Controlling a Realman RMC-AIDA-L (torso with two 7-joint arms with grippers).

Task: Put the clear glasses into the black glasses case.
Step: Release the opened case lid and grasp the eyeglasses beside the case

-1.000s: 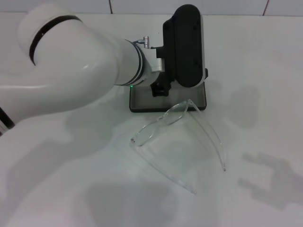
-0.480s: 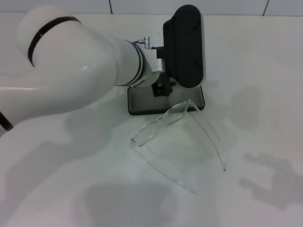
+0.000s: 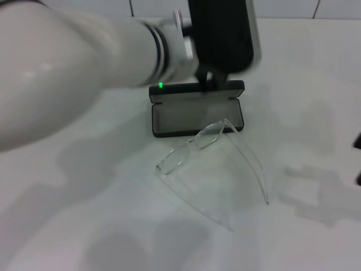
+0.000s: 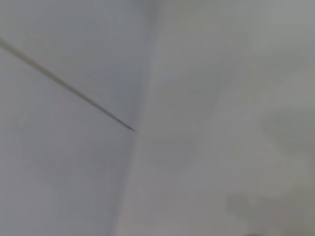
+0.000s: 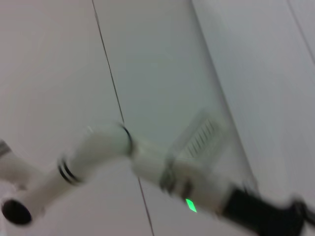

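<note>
The clear glasses [image 3: 194, 145] lie unfolded on the white table, front frame toward the case and both temple arms reaching toward the near edge. Just behind them the black glasses case [image 3: 196, 119] lies open, grey lining showing, with its lid [image 3: 196, 90] standing up at the back. My left gripper [image 3: 213, 79] hangs above the lid on a raised, blurred arm; the right wrist view shows that arm with my left gripper [image 5: 261, 216] far off. Only dark slivers of my right gripper [image 3: 357, 161] show at the right edge of the head view, well right of the glasses.
The white table [image 3: 84, 214] spreads around the case and glasses. A tiled wall [image 3: 282, 8] runs along its far edge. My bulky left arm [image 3: 67, 68] fills the upper left of the head view. The left wrist view shows only a blurred pale surface.
My left arm has lifted up and away from the case, leaving it open with the lid standing. Dark parts of my right gripper have appeared at the right edge. The glasses have not moved.
</note>
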